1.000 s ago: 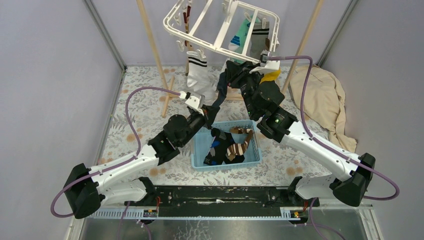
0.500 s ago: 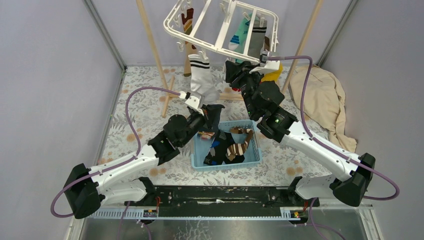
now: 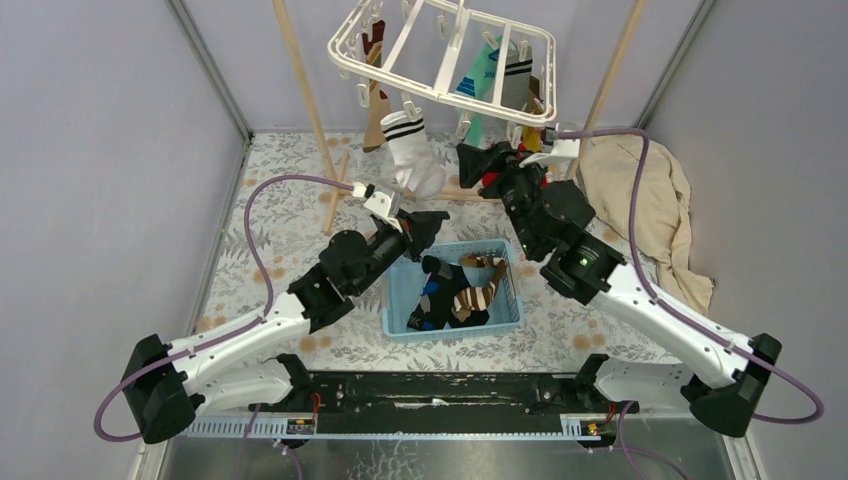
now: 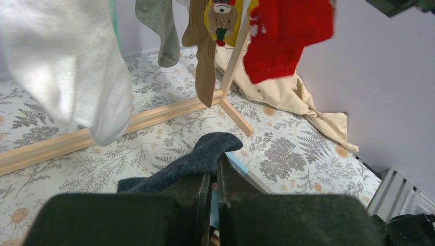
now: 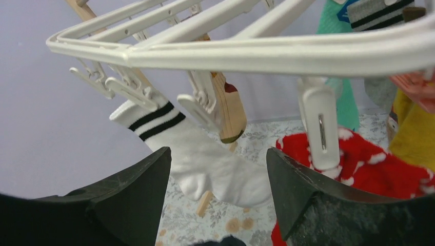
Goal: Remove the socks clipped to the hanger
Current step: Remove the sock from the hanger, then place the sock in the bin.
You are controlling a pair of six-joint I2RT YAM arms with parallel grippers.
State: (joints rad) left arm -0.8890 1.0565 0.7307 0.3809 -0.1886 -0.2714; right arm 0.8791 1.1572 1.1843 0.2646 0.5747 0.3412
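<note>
Floral tabletop point(image 3: 290, 215); left claw point(image 4: 214, 173) clamped on navy sock point(image 4: 200, 156): release squarely over basket point(image 3: 450, 328). Right claw point(image 5: 218, 164) agape: grip red sock point(image 5: 369, 159) near clip point(image 5: 319, 128), pull downward.

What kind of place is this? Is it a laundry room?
Probably a robot test booth set up like a laundry corner: plain walls close it in, socks hang from a white hanger, and a blue basket sits between two robot arms.
</note>
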